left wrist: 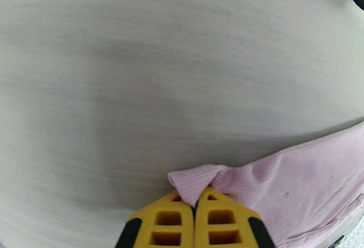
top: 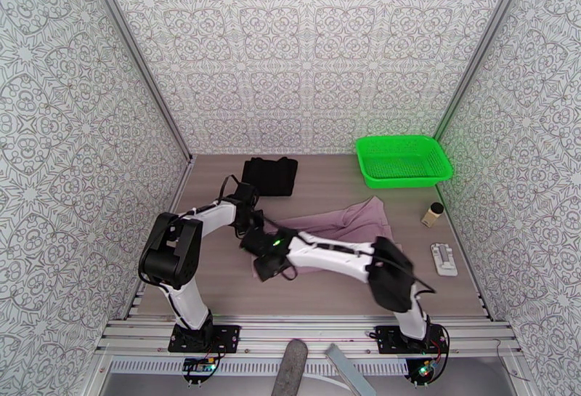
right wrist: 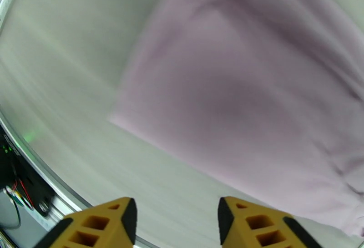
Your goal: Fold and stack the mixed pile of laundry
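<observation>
corner of pink shirt [left wrist: 291, 185] pinched in left fingers [left wrist: 166, 219], right fingers [right wrist: 255, 221] apart nearby

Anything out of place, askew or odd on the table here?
Nothing spilled or damaged. The pink shirt lies rumpled and askew mid-table, one corner pinched in the shut left tool; the black garment sits neatly folded behind it.

Bright green mesh plastic basket [top: 404, 160] at far right corner of pale wood-grain tabletop [top: 210, 274]. Nearer, along right edge, small tan cylindrical bottle with dark cap [top: 433, 213], upright. Nearer again, flat white rectangular plastic piece [top: 444, 259]. Grey-and-white patterned walls [top: 305, 49] on three sides.
</observation>
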`<state>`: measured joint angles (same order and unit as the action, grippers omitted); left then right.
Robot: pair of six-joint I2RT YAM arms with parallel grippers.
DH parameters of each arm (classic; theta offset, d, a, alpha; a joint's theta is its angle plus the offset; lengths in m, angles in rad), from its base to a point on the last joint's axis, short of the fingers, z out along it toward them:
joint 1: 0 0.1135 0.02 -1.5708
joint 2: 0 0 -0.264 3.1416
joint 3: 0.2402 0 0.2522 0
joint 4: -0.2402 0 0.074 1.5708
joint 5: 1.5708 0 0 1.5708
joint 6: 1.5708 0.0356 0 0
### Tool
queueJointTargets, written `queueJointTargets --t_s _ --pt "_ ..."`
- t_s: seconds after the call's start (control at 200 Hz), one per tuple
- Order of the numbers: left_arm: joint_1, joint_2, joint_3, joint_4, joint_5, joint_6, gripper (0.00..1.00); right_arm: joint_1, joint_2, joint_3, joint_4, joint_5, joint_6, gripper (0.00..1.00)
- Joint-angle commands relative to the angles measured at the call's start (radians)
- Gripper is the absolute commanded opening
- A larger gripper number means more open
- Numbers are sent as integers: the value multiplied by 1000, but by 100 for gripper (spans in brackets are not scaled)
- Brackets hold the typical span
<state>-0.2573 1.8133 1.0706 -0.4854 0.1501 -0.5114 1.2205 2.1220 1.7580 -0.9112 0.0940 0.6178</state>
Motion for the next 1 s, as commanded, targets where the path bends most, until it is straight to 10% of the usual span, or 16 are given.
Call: queueJointTargets --t_s 0.0,0.99 --pt "-4 -11 -30 14 55 19 0 16 61 88 -60 19 34 48" --pt "39 -106 -79 17 152 20 0 -4 422 554 -331 35 36 30"
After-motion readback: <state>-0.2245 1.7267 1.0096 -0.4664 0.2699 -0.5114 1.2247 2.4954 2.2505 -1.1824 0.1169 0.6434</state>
